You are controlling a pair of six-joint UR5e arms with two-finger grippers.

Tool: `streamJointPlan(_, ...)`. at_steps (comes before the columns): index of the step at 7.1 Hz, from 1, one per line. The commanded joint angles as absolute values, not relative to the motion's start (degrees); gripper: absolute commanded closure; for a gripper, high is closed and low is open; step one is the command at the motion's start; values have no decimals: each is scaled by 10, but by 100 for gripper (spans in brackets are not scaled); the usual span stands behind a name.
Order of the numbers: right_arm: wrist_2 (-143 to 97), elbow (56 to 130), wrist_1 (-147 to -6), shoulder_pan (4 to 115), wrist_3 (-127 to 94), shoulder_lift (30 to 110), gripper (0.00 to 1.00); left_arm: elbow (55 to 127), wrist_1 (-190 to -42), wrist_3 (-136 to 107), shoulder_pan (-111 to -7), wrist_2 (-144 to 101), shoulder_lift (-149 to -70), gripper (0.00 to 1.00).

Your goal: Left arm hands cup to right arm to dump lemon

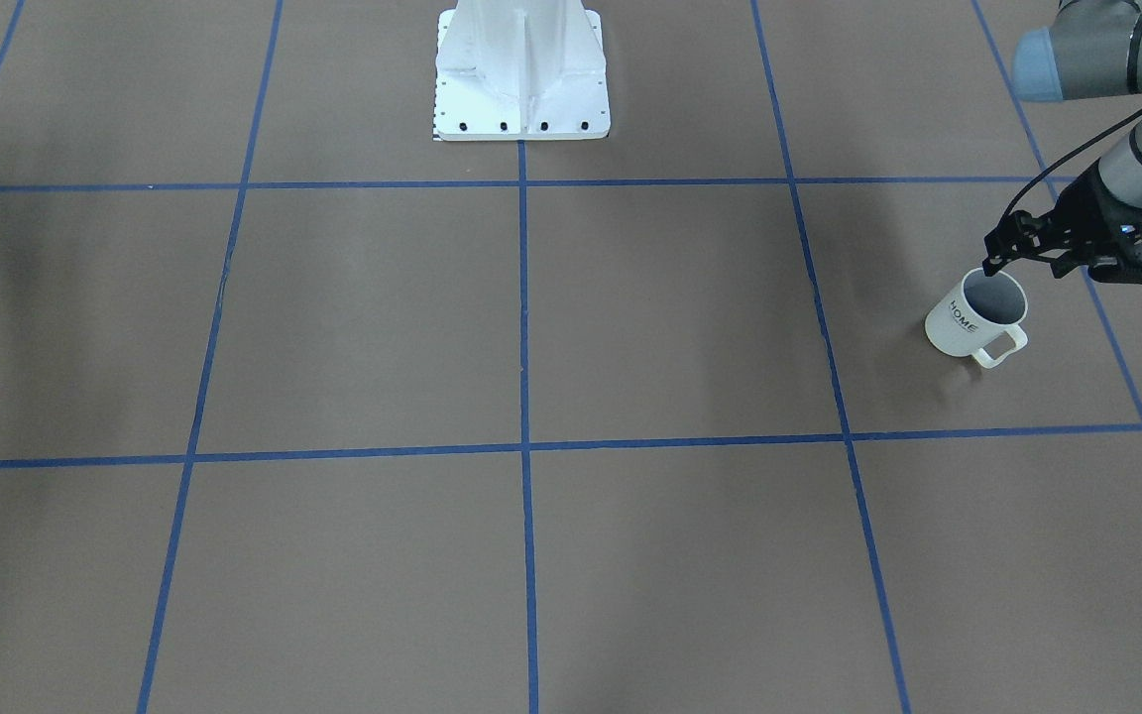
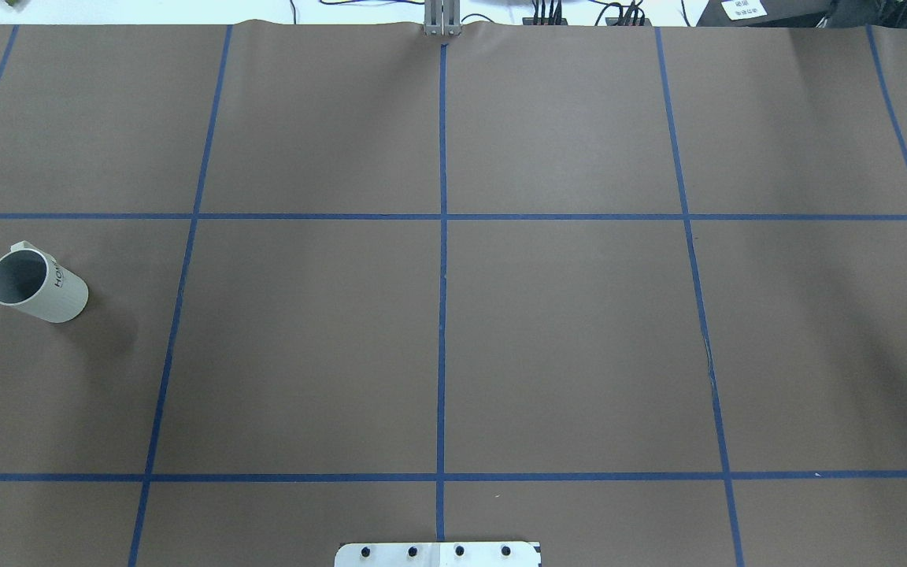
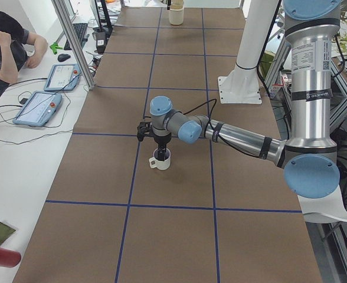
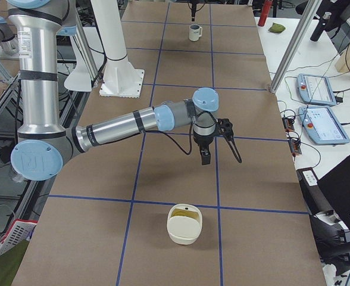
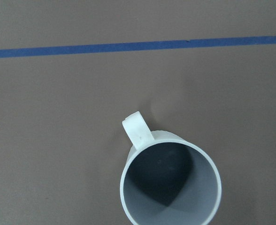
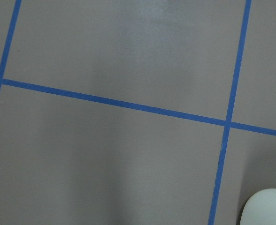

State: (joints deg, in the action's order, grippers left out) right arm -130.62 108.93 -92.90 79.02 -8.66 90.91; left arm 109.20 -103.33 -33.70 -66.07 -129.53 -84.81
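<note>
The cup (image 1: pixel 963 322) is a white mug with "HOME" on its side. It stands upright on the brown table at the robot's far left, and I see it also in the overhead view (image 2: pixel 48 290). My left gripper (image 1: pixel 993 256) hovers at the cup's rim on the side away from the handle, its fingers apart, so it looks open. From the left wrist, the cup (image 5: pixel 171 187) shows only a grey, shadowed inside. The lemon is not in view. My right gripper (image 4: pixel 205 158) hangs over the table's right half; I cannot tell if it is open or shut.
A cream bowl (image 4: pixel 185 225) sits on the table at the robot's right end, near the right gripper; its edge shows in the right wrist view (image 6: pixel 268 208). The robot's white base (image 1: pixel 521 79) stands at the table's middle edge. A person sits at a side desk (image 3: pixel 8 53).
</note>
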Motion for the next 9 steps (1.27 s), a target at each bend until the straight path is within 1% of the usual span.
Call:
streamJointPlan(1,-1306,1073,-929,791,-91,911,0,1075,-1019,-288,-759,-1303,-856,0)
streamJointPlan(2,-1306,1067,-929,794,-91,910,0,1051,-959,-173,-801,-1322,-883,0)
streamJointPlan(3,-1310,1065,-930,807,-88,911,0,1021,-891,-85,-845,-1314,-931,0)
streamJointPlan(4,-1336,1065,-930,823,-84,924,0,986,-876,-36,-888,-1317,-946,0)
streamJointPlan(5,-1365,1065,-929,838,-81,939,0,970,-875,43,-914,-1317,-947,0)
streamJointPlan(6,-1368,1065,-929,851,-77,953,0,956,-882,94,-917,-1318,-944,0)
streamJointPlan(9,-1368,1059,-929,881,-33,981,0,939,-888,91,-915,-1311,-940,0)
